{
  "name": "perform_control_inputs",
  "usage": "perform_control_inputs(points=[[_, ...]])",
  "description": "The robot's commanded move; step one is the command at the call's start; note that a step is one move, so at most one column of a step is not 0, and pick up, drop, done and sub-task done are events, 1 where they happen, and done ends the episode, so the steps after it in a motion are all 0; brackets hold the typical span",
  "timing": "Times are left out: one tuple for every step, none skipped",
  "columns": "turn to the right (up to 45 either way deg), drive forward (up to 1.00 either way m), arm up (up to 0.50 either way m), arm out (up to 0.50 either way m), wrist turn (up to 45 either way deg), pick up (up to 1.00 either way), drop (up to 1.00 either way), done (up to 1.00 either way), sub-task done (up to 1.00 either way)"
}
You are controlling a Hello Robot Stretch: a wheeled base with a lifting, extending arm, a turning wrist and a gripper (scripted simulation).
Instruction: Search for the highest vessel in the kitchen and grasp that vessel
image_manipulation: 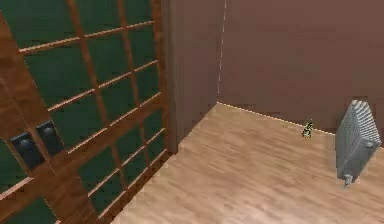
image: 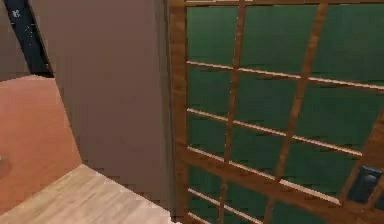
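Forward view: tall lattice of reddish-brown wooden bars with dark green panes (image: 290, 110), close ahead on the right; small dark rectangular handle plate (image: 367, 183) low on its right edge. Plain taupe wall block (image: 110, 90) touching the lattice's left post. Pale wooden plank floor (image: 90, 200) at its foot, terracotta-red floor (image: 30, 120) beyond to the left. Arm side view: same green-paned lattice along the left, bearing two dark square handles (image_manipulation: 35, 145) side by side. Bare brown walls (image_manipulation: 290, 60) meeting in a corner. Grey ribbed radiator (image_manipulation: 355, 140) at the right edge. Small green-and-dark object (image_manipulation: 309, 128) on the floor at the far wall's foot, just left of the radiator; too small to name as a vessel. Gripper: state of jaws cannot be told. Whereabouts of the highest vessel: cannot be told from here, hence no bearing from jaws to target. Judged: search still in hand; floor-level object an unlikely candidate.
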Motion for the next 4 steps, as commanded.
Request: perform_control_inputs(points=[[-21.0, 0.0, 0.0, 0.0, 0.0, 0.0, 0.0, 0.0, 0.0], [0.0, 0.75, 0.0, 0.0, 0.0, 0.0, 0.0, 0.0, 0.0], [-45.0, 0.0, 0.0, 0.0, 0.0, 0.0, 0.0, 0.0, 0.0], [-24.0, 0.0, 0.0, 0.0, 0.0, 0.0, 0.0, 0.0, 0.0]])
